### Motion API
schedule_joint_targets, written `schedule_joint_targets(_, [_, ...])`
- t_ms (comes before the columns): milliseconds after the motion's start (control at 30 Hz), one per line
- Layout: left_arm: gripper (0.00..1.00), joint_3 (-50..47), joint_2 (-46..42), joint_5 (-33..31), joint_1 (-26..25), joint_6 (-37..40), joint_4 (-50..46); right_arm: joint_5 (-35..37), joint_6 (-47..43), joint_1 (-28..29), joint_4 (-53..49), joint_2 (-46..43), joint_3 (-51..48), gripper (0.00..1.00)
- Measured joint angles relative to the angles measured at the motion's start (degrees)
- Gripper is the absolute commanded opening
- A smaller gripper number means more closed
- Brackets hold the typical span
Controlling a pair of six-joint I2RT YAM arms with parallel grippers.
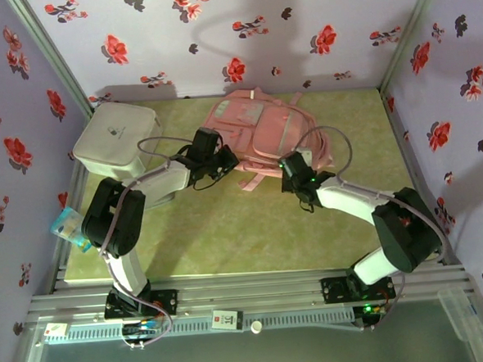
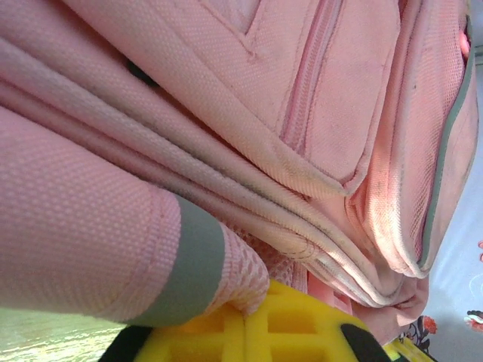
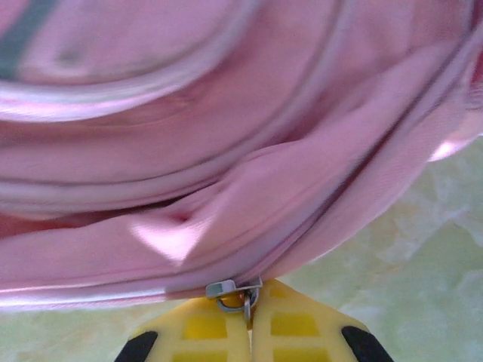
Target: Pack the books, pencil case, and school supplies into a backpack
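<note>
The pale-pink backpack (image 1: 263, 130) lies flat at the back middle of the table. My left gripper (image 1: 222, 162) is at its left near edge. In the left wrist view its yellow fingers (image 2: 302, 324) are shut on a fold of pink webbing with a grey band (image 2: 198, 264). My right gripper (image 1: 294, 168) is at the backpack's near right corner. In the right wrist view its fingers (image 3: 290, 324) are shut on the metal zip pull (image 3: 240, 294) of the backpack's (image 3: 226, 151) zip. The books are out of view.
A white rounded-corner box (image 1: 116, 138) stands at the back left, close to my left arm. A small pale-blue item (image 1: 68, 226) lies at the table's left edge, too small to identify. Green tabletop (image 1: 253, 229) stretches in front of the backpack. Flowered walls enclose three sides.
</note>
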Motion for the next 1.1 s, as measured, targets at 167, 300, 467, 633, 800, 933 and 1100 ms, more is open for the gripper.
schedule_joint_targets(167, [0.0, 0.0, 0.1, 0.5, 1.3, 2.1, -1.0, -3.9, -0.6, -2.0, 0.5, -0.6, -0.7, 0.0])
schedule_joint_targets(300, [0.11, 1.6, 2.0, 0.6, 3.1, 5.6, -3.7, -10.2, -2.1, -2.1, 0.5, -0.7, -0.4, 0.0])
schedule_joint_targets(467, [0.34, 2.3, 3.0, -1.4, 6.2, 10.0, -6.4, -16.9, -3.1, -0.4, 0.0, 1.2, 2.9, 0.0])
schedule_joint_targets(633, [0.52, 0.7, 1.2, -3.7, 9.1, 11.4, -6.9, -21.5, -3.1, 4.2, -0.5, 7.0, 8.7, 0.0])
schedule_joint_targets(800, [0.6, -4.5, -4.9, -4.1, 9.7, 9.6, -6.3, -25.2, -2.3, 7.8, 0.0, 13.3, 15.0, 0.0])
schedule_joint_targets(933, [0.61, -9.9, -7.7, -1.6, 9.7, 4.8, -1.0, -27.1, -1.3, 9.3, 0.7, 16.7, 18.7, 0.0])
schedule_joint_targets(1100, [0.61, -13.4, -6.6, 1.9, 9.5, -0.7, 4.5, -28.5, -0.9, 9.9, 0.9, 18.1, 20.3, 0.0])
